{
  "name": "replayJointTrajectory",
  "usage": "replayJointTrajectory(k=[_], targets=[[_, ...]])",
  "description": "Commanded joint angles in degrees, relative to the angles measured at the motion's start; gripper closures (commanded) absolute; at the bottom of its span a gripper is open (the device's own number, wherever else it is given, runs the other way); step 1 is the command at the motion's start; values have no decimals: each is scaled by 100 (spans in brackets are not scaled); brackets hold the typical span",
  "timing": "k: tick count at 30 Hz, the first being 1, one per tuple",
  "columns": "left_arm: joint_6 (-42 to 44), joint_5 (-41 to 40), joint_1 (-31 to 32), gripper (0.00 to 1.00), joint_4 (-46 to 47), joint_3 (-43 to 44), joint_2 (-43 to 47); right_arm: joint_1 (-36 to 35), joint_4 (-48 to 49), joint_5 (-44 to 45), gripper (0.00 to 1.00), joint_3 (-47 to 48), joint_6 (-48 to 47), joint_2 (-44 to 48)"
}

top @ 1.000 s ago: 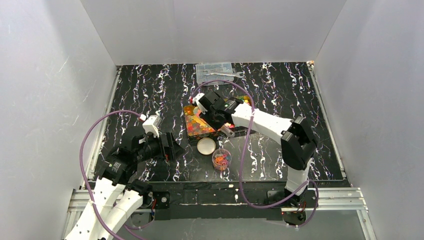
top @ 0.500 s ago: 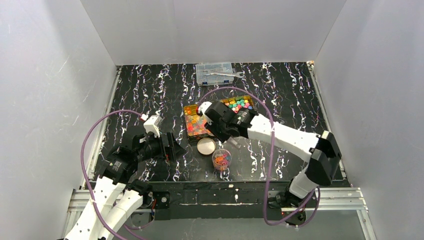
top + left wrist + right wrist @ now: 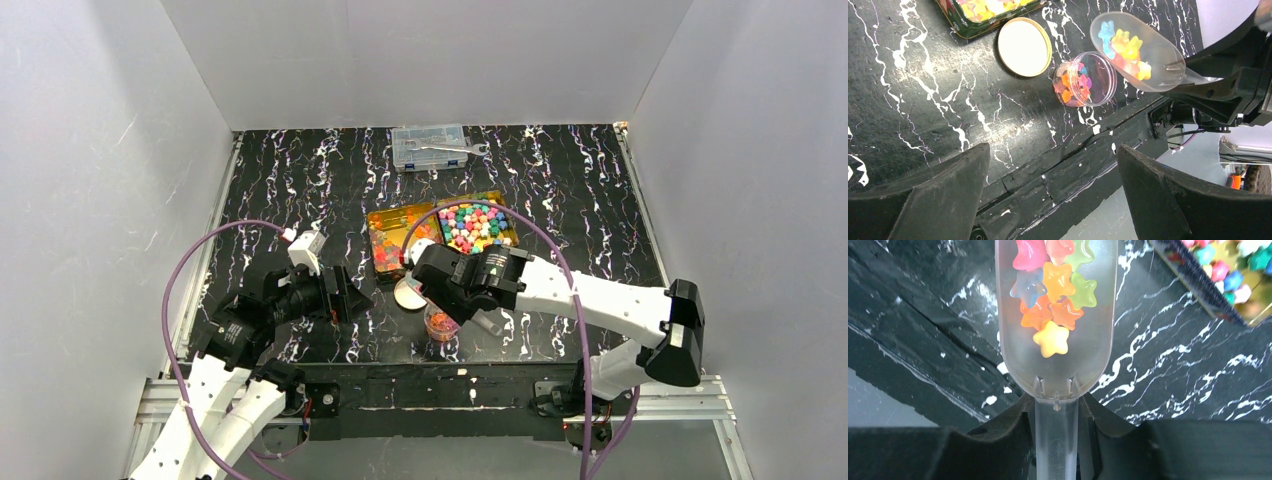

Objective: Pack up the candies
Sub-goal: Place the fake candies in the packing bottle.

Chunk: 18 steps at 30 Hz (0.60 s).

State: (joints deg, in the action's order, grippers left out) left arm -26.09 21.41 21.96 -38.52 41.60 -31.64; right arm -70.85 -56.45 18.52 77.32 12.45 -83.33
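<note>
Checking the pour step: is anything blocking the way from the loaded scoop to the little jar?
Nothing visible. The jar is open, its lid lying beside it, and the scoop of candies in the right gripper hangs next to its mouth.

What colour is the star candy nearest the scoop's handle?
Yellow; that star candy in the scoop shows best in the right wrist view.

left gripper point(image 3: 1050, 165): fingers spread wide, nothing between | clear scoop point(image 3: 1148, 67): holds star candies point(image 3: 1125, 47), handle clamped by right gripper point(image 3: 1200, 75), bowl just beside open clear jar point(image 3: 1096, 80) | jar: partly filled with candies | gold-rimmed lid point(image 3: 1024, 46): flat on marbled table point(image 3: 923, 100), left of jar | candy tin point(image 3: 964, 31): top edge
</note>
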Motion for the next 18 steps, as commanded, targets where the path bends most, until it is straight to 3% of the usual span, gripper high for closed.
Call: replayJointTrajectory(k=[1,18], targets=[[78,117,11,2,64,-56,44,-148,-706,-8,99,-102,582,325],[95,208,15,2,73,-56,70,-544,-1878,-853,99,-227,1552,481]])
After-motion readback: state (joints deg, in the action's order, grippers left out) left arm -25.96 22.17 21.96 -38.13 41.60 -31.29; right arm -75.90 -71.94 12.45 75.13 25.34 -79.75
